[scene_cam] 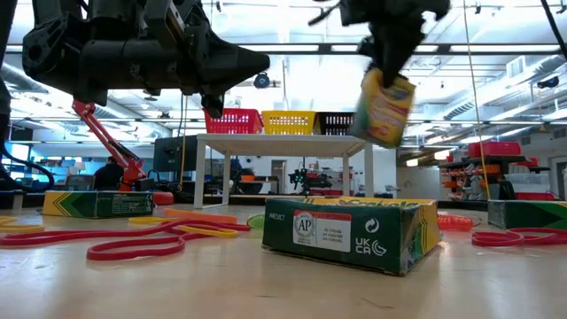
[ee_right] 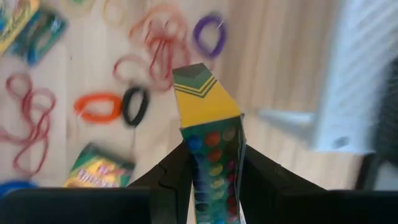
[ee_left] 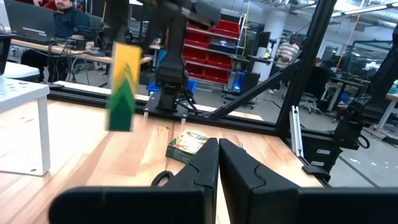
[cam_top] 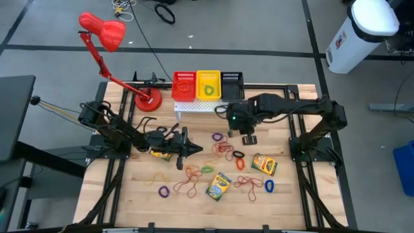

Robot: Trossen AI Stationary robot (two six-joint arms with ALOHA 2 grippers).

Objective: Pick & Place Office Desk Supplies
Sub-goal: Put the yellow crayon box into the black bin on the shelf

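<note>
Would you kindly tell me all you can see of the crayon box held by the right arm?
The crayon box is a slim cardboard carton, yellow with a green chevron end and rows of coloured dots on its face. The right gripper has its jaws shut on its two sides, nothing else touching it. It hangs in the air, slightly tilted, above the table, near the white rack and over loose rubber bands.

Held crayon box (ee_right: 208,118): yellow, green chevron tip, coloured dots. Rubber bands (cam_top: 223,147): red, orange, purple, green, blue, black. Baskets (cam_top: 207,85): red, yellow, black. Lamp (cam_top: 103,32) red.
</note>
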